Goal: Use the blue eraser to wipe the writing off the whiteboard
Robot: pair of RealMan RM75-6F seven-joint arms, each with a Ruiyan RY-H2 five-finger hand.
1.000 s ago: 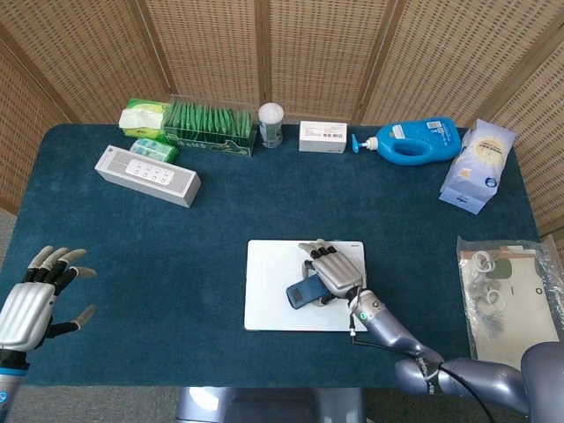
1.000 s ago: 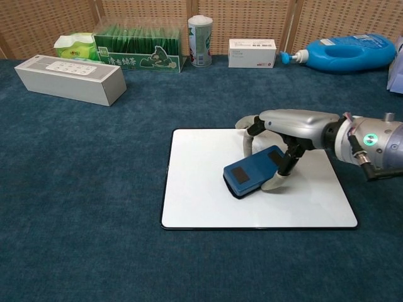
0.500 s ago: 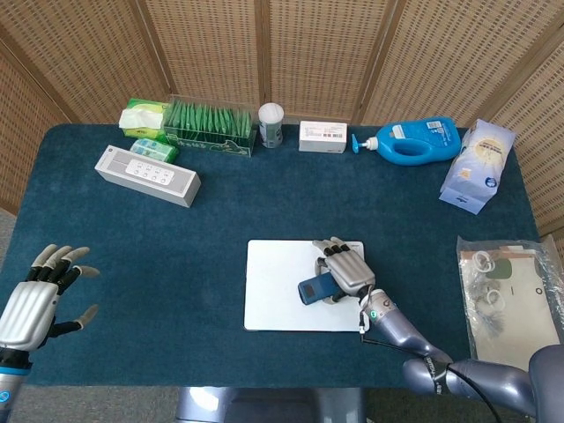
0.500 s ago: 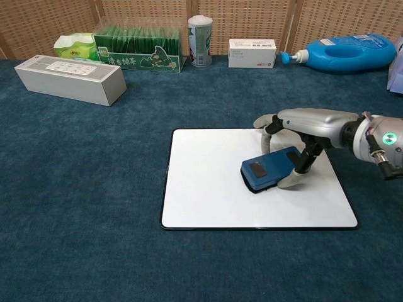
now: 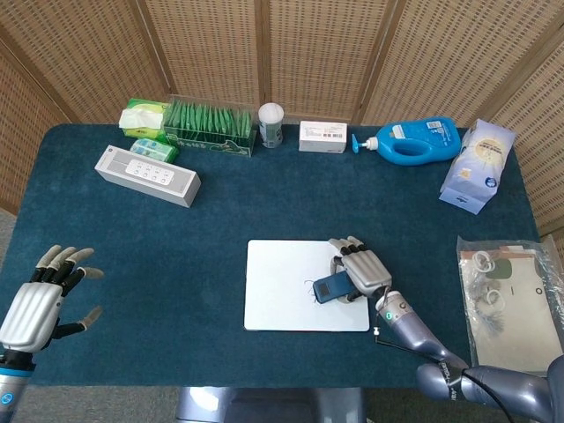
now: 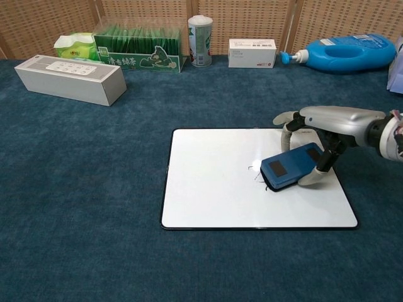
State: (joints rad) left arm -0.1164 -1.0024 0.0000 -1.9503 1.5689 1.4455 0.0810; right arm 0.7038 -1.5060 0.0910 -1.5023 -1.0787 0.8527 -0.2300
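Note:
The white whiteboard (image 5: 282, 291) (image 6: 214, 182) lies flat on the blue cloth near the table's front edge. My right hand (image 5: 363, 270) (image 6: 327, 121) grips the blue eraser (image 5: 331, 287) (image 6: 291, 174) and presses it flat on the board's right part. A few thin dark marks of writing (image 6: 254, 170) (image 5: 311, 285) show just left of the eraser. My left hand (image 5: 37, 301) hovers open off the table's front left corner, fingers spread, holding nothing; the chest view does not show it.
Along the back edge stand a white power strip box (image 5: 147, 175), tissue pack (image 5: 143, 116), green box (image 5: 210, 127), white canister (image 5: 270, 124), small white box (image 5: 322, 137), blue bottle (image 5: 414, 141) and a blue-white bag (image 5: 477, 165). A clear packet (image 5: 508, 300) lies at right.
My right hand has slid the eraser rightward across the board, from near its middle to its right part, uncovering faint marks left of it. The left hand has barely shifted.

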